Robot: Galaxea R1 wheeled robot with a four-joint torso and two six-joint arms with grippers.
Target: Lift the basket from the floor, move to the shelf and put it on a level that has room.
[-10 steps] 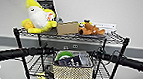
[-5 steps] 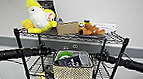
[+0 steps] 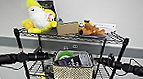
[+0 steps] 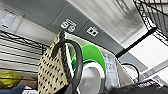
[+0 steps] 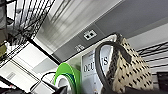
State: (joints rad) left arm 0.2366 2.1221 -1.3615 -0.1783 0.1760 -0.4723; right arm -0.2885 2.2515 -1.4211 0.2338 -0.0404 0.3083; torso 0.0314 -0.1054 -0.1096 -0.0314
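The cream woven basket (image 3: pixel 72 72) sits in the black wire shelf (image 3: pixel 121 52) at the level (image 3: pixel 36 67) second from top, between my two arms. It holds a green roll (image 3: pixel 64 55) and some packets. My left gripper (image 3: pixel 47 56) is at its left rim and my right gripper (image 3: pixel 104 61) at its right rim. The left wrist view shows the basket's speckled side (image 4: pixel 52 72) and dark loop handle (image 4: pixel 78 60) close up. The right wrist view shows the other side (image 5: pixel 130 67) and its handle (image 5: pixel 100 65). The floor is hidden.
The top tier carries a yellow plush (image 3: pixel 39 18), a brown cardboard box (image 3: pixel 67 28) and a small brown toy (image 3: pixel 91 29). A grey wall with a socket strip (image 3: pixel 72 45) stands behind the rack. Clutter fills the tier below the basket.
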